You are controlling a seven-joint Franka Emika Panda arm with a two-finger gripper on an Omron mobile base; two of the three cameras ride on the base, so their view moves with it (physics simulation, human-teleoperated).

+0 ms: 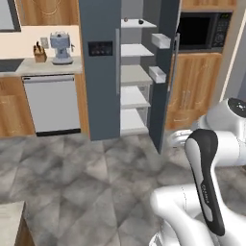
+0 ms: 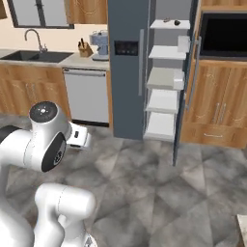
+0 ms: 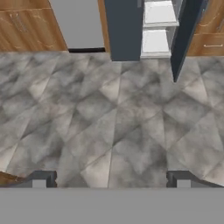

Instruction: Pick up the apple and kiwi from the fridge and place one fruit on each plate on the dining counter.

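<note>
Looking from the wide-open, empty gripper (image 3: 111,179), the fridge (image 1: 102,72) sits well off at 12 o'clock, door open, with two small fruits (image 2: 171,21) way up on its top shelf, probably the apple and kiwi.

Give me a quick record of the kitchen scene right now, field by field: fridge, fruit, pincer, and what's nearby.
fridge: right door open, white shelves showing
top shelf items: two small dark things, too small to identify
pincer: open, holding nothing, over grey tiled floor, short of the fridge
left of fridge: dishwasher, coffee machine, knife block
right of fridge: microwave
</note>
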